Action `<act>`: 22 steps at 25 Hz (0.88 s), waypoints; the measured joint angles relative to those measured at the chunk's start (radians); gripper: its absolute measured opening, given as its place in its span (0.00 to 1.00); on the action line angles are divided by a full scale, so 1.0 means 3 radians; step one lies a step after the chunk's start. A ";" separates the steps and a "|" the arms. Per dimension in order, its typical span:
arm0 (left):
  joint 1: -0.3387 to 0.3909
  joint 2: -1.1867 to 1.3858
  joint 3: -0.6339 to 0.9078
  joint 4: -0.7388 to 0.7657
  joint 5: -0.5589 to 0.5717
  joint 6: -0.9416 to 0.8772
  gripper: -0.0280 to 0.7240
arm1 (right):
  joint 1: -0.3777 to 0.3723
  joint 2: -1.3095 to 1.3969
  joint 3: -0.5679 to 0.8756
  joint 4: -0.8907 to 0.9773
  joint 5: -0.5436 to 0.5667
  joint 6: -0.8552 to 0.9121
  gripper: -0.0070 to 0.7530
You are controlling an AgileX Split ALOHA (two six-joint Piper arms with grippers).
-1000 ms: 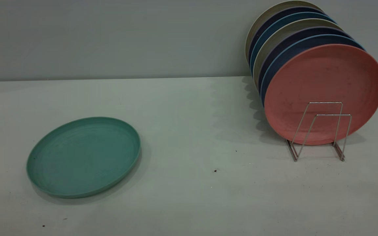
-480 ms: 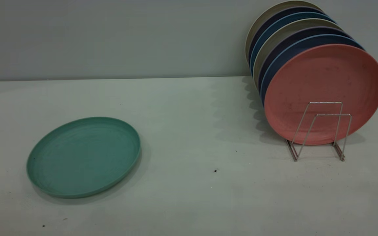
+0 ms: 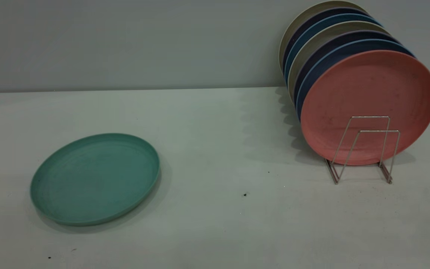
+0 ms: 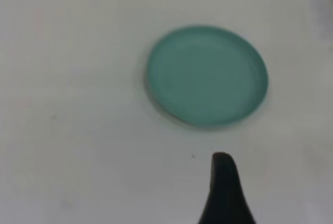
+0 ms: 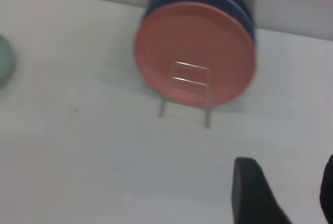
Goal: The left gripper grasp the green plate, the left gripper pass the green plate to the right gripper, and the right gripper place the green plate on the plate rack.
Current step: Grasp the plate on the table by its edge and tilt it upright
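Observation:
The green plate (image 3: 94, 178) lies flat on the white table at the left; it also shows in the left wrist view (image 4: 206, 75). My left gripper (image 4: 278, 164) hovers above the table, short of the plate and apart from it. Only one of its fingers (image 4: 225, 185) is in view, with bare table beside it, so it is open and empty. The plate rack (image 3: 364, 149) stands at the right, and the gap between its two front wire loops is free. My right gripper (image 5: 287, 164) is open and empty, above the table in front of the rack (image 5: 190, 86). Neither gripper shows in the exterior view.
A salmon-pink plate (image 3: 368, 97) stands upright at the front of the rack, with several blue and beige plates (image 3: 312, 41) behind it. A grey wall runs along the back of the table (image 3: 215, 123). Small dark specks (image 3: 245, 194) lie on the table.

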 joint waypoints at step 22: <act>0.0000 0.3431 -0.0160 -0.1788 -0.1620 0.0971 0.75 | 0.0000 0.1521 0.0000 0.1123 -0.0593 -0.1280 0.51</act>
